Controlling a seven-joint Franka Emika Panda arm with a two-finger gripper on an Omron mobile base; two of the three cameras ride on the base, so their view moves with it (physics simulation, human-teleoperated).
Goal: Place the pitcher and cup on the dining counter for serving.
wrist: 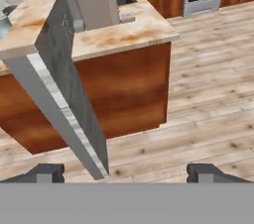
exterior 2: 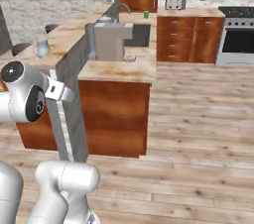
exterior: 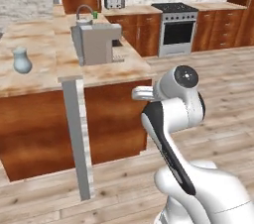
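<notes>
The claw [wrist: 124, 173] is spread wide and holds nothing; it touches nothing. The pitcher [exterior: 22, 60] stands on the dining counter [exterior: 39, 77].

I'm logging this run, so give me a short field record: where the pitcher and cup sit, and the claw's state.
pitcher: upright on the dining counter, left of the grey coffee machine
cup: green, on the far counter beside the sink faucet
claw: open, holding nothing, above the wood floor
</notes>
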